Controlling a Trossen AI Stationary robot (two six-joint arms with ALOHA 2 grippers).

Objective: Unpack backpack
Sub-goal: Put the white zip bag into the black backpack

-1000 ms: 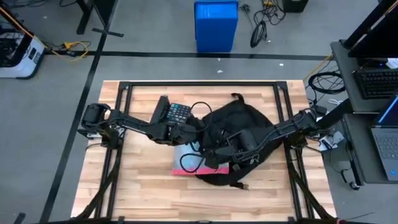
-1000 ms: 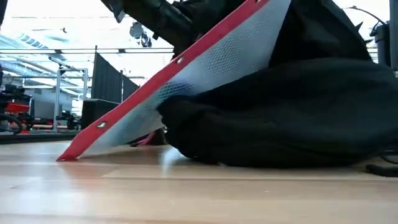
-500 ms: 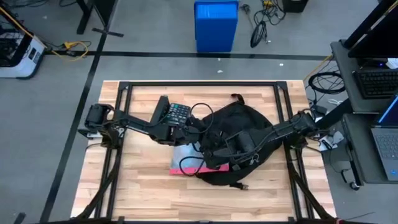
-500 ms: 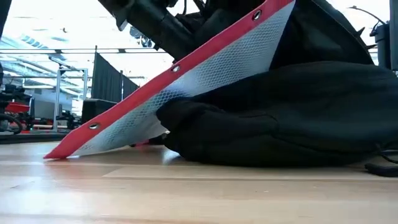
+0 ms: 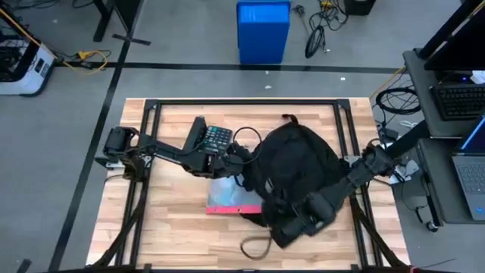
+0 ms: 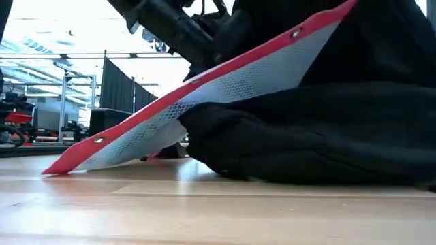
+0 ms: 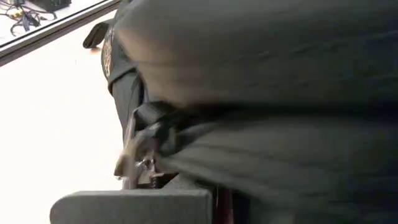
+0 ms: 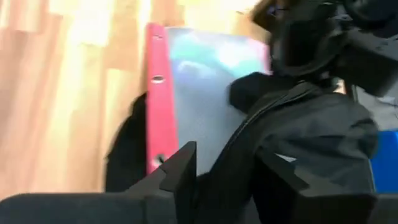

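The black backpack (image 5: 294,173) lies at the table's middle right; in the low view the backpack (image 6: 320,136) fills the right side. A mesh pouch with a red edge (image 5: 229,199) sticks out of its left side, slanting, with its low corner (image 6: 58,167) on the table. My left gripper (image 5: 236,155) is at the backpack's left edge, hidden by black fabric (image 7: 267,93). My right gripper (image 5: 303,221) is shut on the backpack's near end. My right gripper holds a fold of the backpack's black fabric (image 8: 233,168) between its two fingers (image 8: 181,173), at the bag's end nearest the table's near edge. It comes in from the right, slanting down. The bag's bulk rests on the table.
A black calculator (image 5: 213,138) lies on the table just behind my left arm. My right gripper's cable loop (image 5: 255,245) hangs over the wood near the front edge. A blue bin (image 5: 263,30) stands on the floor beyond the table. Bare wood shows at the near left.
My right gripper has gone toward the table's near edge and a little right, dragging the backpack's near end with it. My right gripper's cable loop has come out over the wood in front. The pouch has tipped lower, and more of it shows.
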